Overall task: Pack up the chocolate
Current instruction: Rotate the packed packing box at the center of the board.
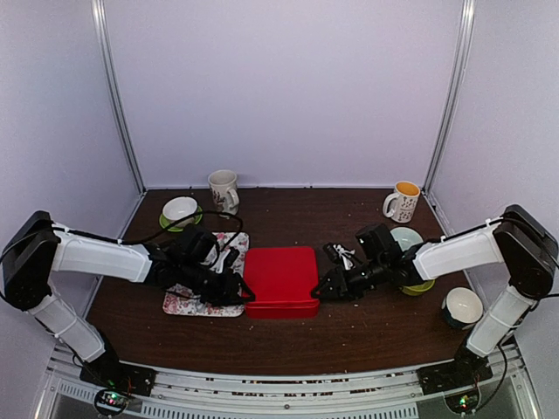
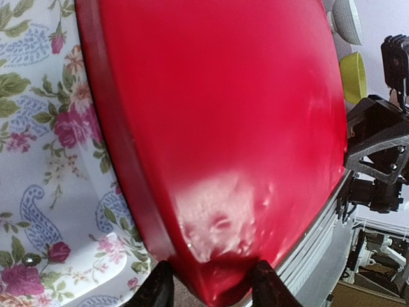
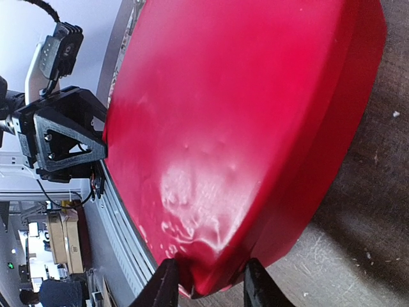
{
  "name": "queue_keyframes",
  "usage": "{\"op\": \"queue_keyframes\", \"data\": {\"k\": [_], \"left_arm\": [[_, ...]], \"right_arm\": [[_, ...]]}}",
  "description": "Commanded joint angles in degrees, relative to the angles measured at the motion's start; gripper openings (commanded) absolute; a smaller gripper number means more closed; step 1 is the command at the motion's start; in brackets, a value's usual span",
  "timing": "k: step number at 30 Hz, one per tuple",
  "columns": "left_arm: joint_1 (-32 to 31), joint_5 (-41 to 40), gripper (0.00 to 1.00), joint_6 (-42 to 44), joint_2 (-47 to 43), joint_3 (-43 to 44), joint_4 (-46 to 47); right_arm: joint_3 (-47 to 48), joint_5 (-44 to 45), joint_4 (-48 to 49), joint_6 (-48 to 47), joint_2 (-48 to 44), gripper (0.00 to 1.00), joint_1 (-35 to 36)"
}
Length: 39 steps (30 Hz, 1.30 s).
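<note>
A closed red box (image 1: pixel 281 279) lies flat in the middle of the table. No chocolate is in view. My left gripper (image 1: pixel 240 292) is at the box's near left corner. In the left wrist view its two fingers (image 2: pixel 160 284) press on either side of that red corner (image 2: pixel 217 281). On the opposite side, my right gripper (image 1: pixel 325 288) is at the near right corner. Its fingers (image 3: pixel 167 284) clamp that corner of the box (image 3: pixel 243 115) from both sides.
A floral tray (image 1: pixel 188 301) lies under my left arm, touching the box's left side. A white bowl (image 1: pixel 179 209) and a mug (image 1: pixel 224 190) stand at the back left. An orange-filled mug (image 1: pixel 403 201), a pale bowl (image 1: pixel 409 237) and a white bowl (image 1: pixel 463 305) stand on the right.
</note>
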Motion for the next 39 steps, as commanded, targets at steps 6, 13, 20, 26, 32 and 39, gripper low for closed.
{"op": "queue_keyframes", "data": {"k": [6, 13, 20, 26, 32, 39], "left_arm": [[-4.11, -4.81, 0.43, 4.7, 1.95, 3.52, -9.29], [-4.13, -4.39, 0.47, 6.01, 1.52, 5.98, -9.27], [-4.37, -0.62, 0.46, 5.05, 2.47, 5.09, -5.0], [-5.49, 4.2, 0.46, 5.65, 4.01, 7.1, -1.52], [-6.39, 4.18, 0.5, 6.41, 4.19, 8.12, -1.74], [-5.8, -11.65, 0.77, 6.69, -3.26, 7.44, -12.05]], "right_arm": [[2.3, 8.39, -9.83, -3.53, 0.14, 0.45, 2.92], [4.7, 8.9, -9.57, -4.57, -0.72, 0.56, 2.16], [5.61, 7.54, -10.65, -5.67, -1.85, 0.49, 1.73], [7.31, 7.83, -12.87, -7.68, -2.15, 0.53, -0.05], [8.44, 9.35, -13.74, -9.55, -1.84, 0.64, -2.08], [10.6, 11.98, -17.27, -12.76, -1.17, 0.74, -3.57]]}}
